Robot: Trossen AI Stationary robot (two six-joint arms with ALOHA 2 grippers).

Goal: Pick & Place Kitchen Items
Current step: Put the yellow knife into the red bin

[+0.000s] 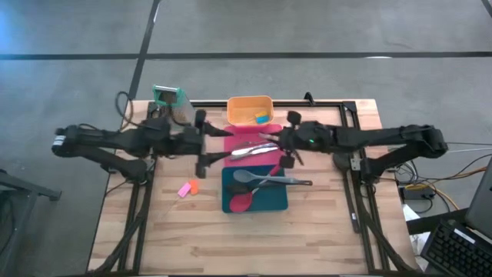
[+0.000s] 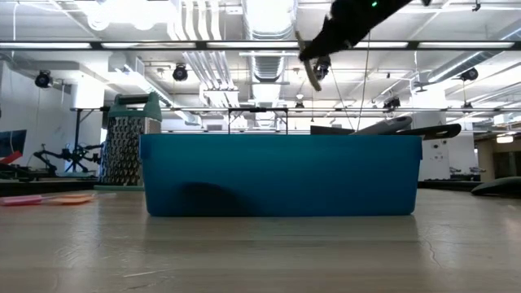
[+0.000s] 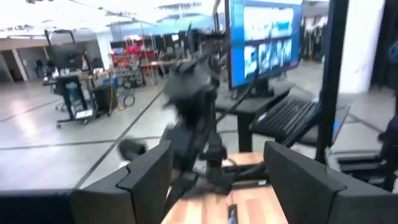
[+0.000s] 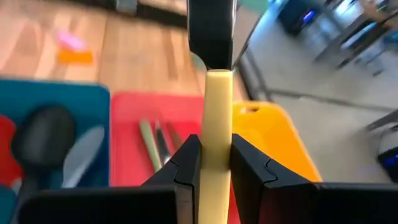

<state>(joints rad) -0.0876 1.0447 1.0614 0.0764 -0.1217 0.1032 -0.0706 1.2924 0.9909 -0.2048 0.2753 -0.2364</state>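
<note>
Right gripper [image 4: 215,163] clamped on a cream-handled utensil [image 4: 217,118], long axis straight out past the fingers, hanging over the red tray [image 4: 134,124] beside the orange one [image 4: 270,146]. Left gripper [image 3: 217,174] fingers wide apart, empty.

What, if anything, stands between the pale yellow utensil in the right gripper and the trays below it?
Nothing visible does. The right gripper is shut on the pale yellow utensil, with the pink tray and orange tray in open view beneath.

High view straight down over whole table [image 1: 323,223], low view level at tabletop close against teal tray [image 2: 281,175], 2 wrist views forward past fingers, tray shared.
</note>
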